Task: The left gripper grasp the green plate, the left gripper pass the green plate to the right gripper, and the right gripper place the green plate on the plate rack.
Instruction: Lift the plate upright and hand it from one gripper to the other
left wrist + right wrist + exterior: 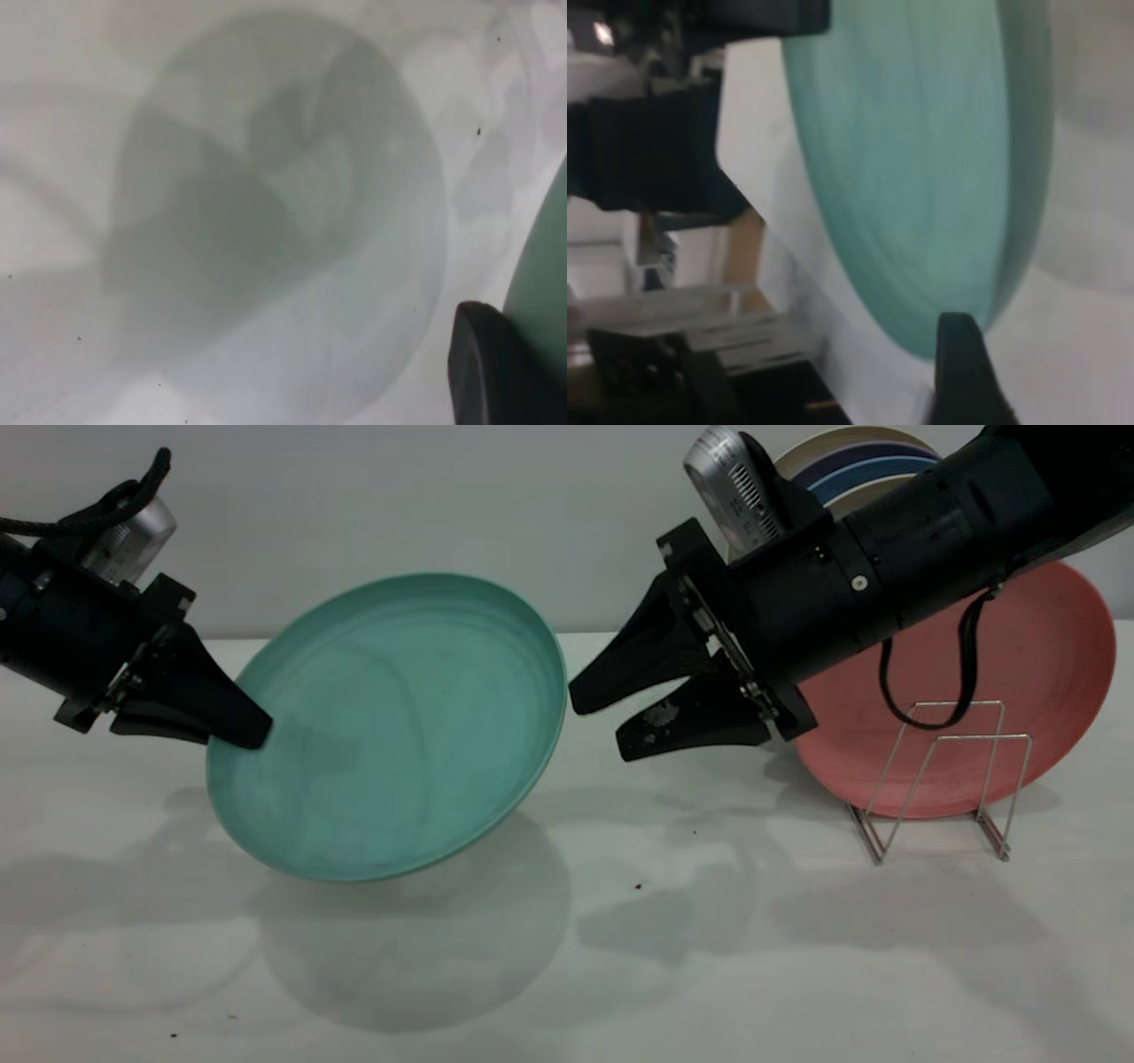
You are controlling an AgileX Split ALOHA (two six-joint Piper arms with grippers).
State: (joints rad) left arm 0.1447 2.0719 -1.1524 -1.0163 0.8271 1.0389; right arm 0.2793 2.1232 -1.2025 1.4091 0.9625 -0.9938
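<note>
The green plate (pixel 399 726) hangs tilted above the table, its hollow side toward the camera. My left gripper (pixel 244 735) is shut on the plate's left rim and holds it up. In the left wrist view one black finger (pixel 492 372) lies against the green plate's edge (pixel 545 257). My right gripper (pixel 602 722) is open, its fingertips just right of the plate's right rim, not touching it. The right wrist view shows the green plate (pixel 921 159) close ahead and one finger (pixel 961 372). The plate rack (pixel 939 779) stands at the right.
A salmon-pink plate (pixel 1045 682) leans in the wire rack behind my right arm. Dark blue and cream plates (pixel 873 465) stand farther back. The white table (pixel 709 957) lies below with the plate's shadow on it.
</note>
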